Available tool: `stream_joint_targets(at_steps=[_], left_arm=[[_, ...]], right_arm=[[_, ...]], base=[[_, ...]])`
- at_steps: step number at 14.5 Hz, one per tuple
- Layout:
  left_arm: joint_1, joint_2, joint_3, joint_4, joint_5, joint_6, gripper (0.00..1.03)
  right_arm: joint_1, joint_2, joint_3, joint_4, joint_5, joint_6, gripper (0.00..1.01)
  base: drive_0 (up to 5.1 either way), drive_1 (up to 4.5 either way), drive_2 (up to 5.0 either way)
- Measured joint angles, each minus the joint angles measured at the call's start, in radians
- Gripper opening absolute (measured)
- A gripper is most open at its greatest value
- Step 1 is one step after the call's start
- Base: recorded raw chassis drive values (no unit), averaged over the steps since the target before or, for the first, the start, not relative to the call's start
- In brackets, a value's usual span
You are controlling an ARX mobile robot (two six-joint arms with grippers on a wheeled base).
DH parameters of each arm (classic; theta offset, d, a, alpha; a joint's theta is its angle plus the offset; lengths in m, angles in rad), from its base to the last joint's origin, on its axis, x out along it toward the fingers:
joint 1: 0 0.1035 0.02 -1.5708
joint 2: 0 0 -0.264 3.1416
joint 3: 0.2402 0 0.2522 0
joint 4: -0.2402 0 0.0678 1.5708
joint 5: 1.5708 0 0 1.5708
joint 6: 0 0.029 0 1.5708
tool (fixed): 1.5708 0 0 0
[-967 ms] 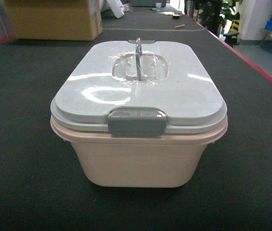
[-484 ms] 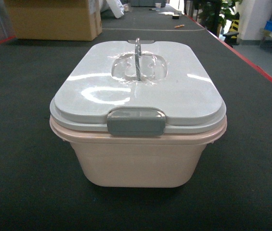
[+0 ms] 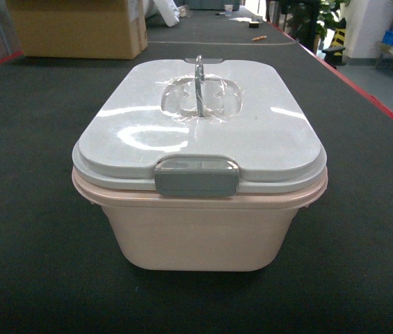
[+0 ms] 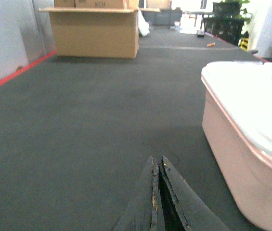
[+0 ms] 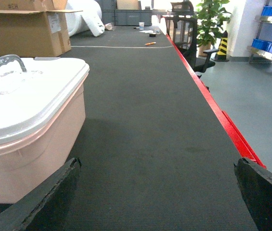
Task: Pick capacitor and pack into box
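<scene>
Left claw [image 4: 157, 192] is pressed together, empty, low over the mat [image 4: 87, 125] just left of the box [image 4: 232, 159]. Right claw [image 5: 157, 192] is spread wide, empty, on the box's right. Box sits mid-mat, lid [image 3: 199, 132] on, front clip [image 3: 197, 175] down. No capacitor visible. Likely first step: release the clip, lift the lid straight up by its handle [image 3: 199, 75], keep the tub steady.

You are looking at a long dark grey matted table [image 3: 36, 229] with a red edge [image 5: 208, 96]. The box [image 3: 203, 236], lid [image 3: 196, 125] closed, rests on it near you. A brown cardboard carton [image 3: 78, 28] stands at the far left. Small items lie far back, too small to tell.
</scene>
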Motion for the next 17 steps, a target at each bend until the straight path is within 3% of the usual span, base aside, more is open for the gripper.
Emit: stream_joint_targets(at_steps=[6,15,16,17], left_arm=[[0.0,-0.237,-0.004,-0.229,0.0,0.0,0.02],[0.0,-0.488,-0.004,-0.483,0.0,0.0,0.02],[0.0,-0.62,-0.003,-0.65,-0.002,0.0,0.02],[0.0,-0.637,0.002,-0.624,-0.004,0.001,0.02]], right_arm=[[0.0,0.0,0.0,0.0,0.0,0.0,0.98],[0.0,0.0,0.0,0.0,0.0,0.0,0.98],[0.0,0.0,0.0,0.0,0.0,0.0,0.98],[0.0,0.0,0.0,0.0,0.0,0.0,0.98]], base=[[0.0,0.0,0.0],[0.0,0.0,0.0],[0.0,0.0,0.0],[0.0,0.0,0.0]])
